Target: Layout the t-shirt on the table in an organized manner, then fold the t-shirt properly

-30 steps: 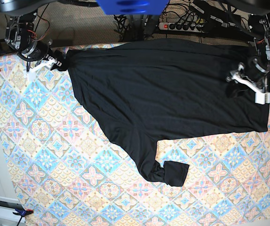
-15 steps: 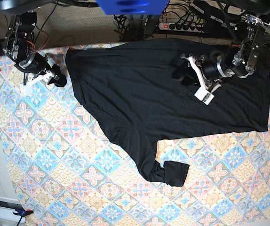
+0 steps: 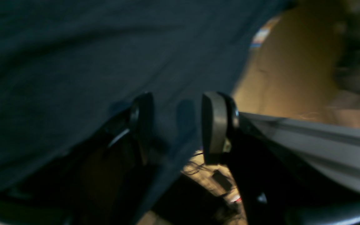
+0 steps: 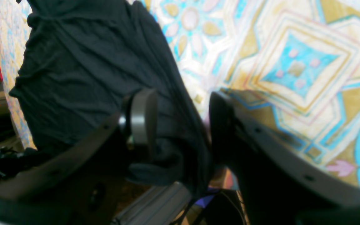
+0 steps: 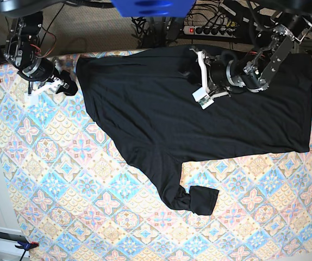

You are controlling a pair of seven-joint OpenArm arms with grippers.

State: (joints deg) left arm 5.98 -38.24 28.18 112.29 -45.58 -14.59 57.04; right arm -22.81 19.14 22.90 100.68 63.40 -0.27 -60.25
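Black t-shirt (image 5: 199, 114) spread across patterned table (image 5: 63, 179), one sleeve bunched

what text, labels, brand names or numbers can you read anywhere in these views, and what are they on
None can be read.
The t-shirt is plain black, with no print showing.
The table cloth carries only a tile pattern, no lettering.
The power strip behind the table is too small to show any marking.
The wrist views are too blurred for text.
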